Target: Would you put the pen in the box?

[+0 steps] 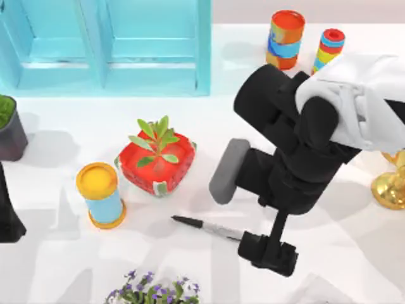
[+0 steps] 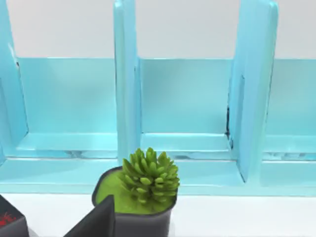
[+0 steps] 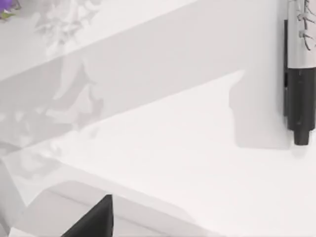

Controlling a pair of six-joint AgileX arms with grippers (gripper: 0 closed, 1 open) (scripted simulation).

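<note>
The pen (image 1: 205,226) lies flat on the white surface (image 1: 354,247), in front of the red planter (image 1: 157,163), its tapered tip pointing toward the yellow-lidded can (image 1: 100,194). It looks light, rigid, smooth and apt to roll; the grey middle barrel seems the best place to pinch, across its width. The right gripper (image 1: 269,252) hovers at its rear end; whether its jaws are spread cannot be told. The turquoise box (image 1: 107,44) stands well apart at the back. The left arm sits parked at the left edge.
</note>
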